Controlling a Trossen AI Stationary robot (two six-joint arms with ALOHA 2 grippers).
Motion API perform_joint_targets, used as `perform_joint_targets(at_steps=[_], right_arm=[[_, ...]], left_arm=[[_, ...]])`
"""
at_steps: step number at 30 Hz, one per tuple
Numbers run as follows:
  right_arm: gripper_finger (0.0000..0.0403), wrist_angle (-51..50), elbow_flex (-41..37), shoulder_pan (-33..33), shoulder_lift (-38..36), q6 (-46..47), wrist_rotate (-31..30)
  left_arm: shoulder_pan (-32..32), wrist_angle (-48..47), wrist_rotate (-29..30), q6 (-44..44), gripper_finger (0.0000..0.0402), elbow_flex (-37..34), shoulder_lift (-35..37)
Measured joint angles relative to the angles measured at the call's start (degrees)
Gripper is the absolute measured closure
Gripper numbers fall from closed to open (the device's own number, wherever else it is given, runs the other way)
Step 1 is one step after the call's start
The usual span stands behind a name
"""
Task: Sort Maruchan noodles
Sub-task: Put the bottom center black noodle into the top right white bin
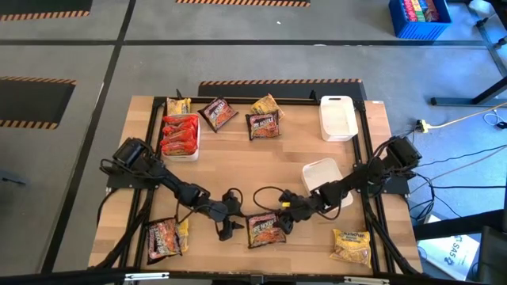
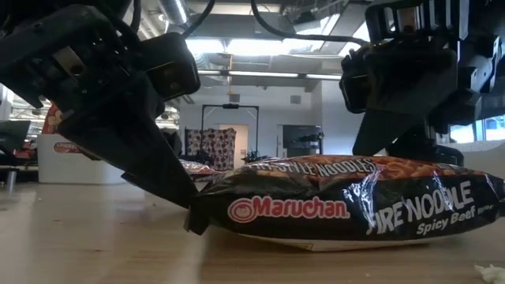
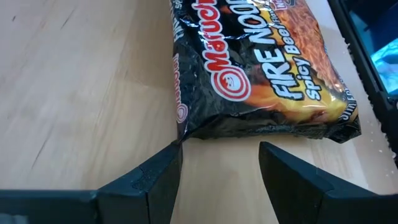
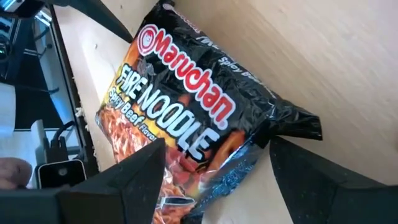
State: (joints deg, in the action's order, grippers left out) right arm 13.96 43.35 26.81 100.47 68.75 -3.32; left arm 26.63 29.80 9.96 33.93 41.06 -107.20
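Near the table's front edge, about midway along it, a dark Maruchan Fire Noodle packet (image 1: 263,229) lies flat on the wood with both arms closing in on it from either side. On its left, the left gripper (image 1: 227,229) sits low with its jaws parted and empty; one finger (image 3: 163,174) just touches the packet's corner while the other stands clear of it. On its right, the right gripper (image 1: 279,224) straddles the packet's other end, jaws spread wide over the wrapper and not clamped on it. From table height the packet's crinkled face fills the foreground, the two dark grippers flanking it.

Along the same front edge, a second dark packet (image 1: 162,238) with a yellow packet (image 1: 183,234) tucked against it lies by the front left corner, and a lone yellow packet (image 1: 352,245) lies by the front right corner.

Further back on the right, an empty white tray (image 1: 322,176) sits partly under the right arm, close behind the right gripper. A second white tray (image 1: 337,117) stands at the far right corner. Toward the far left, a third tray (image 1: 195,147) holds stacked red packets (image 1: 180,134). Along the far edge lie a yellow packet (image 1: 178,105), a dark packet (image 1: 218,113), another dark packet (image 1: 263,125) and a yellow one (image 1: 267,104).
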Motion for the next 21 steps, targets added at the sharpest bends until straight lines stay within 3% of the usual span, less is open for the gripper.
perform_joint_targets(at_steps=[9,18,21], right_arm=[[0.0134,-0.7,0.0,-0.1,1.4,0.4,-2.5],[0.0134,12.0,-0.1,-1.9,6.2,-2.5,-0.1],[0.0134,16.2,-0.1,-1.8,6.4,-5.4,-2.1]], left_arm=[[-1.4,0.0,0.2,0.4,0.0193,0.1,-0.1],[-2.0,-0.6,2.6,-1.4,0.0193,1.9,-0.2],[-2.0,-0.6,3.0,-1.4,0.0193,1.9,-0.2]])
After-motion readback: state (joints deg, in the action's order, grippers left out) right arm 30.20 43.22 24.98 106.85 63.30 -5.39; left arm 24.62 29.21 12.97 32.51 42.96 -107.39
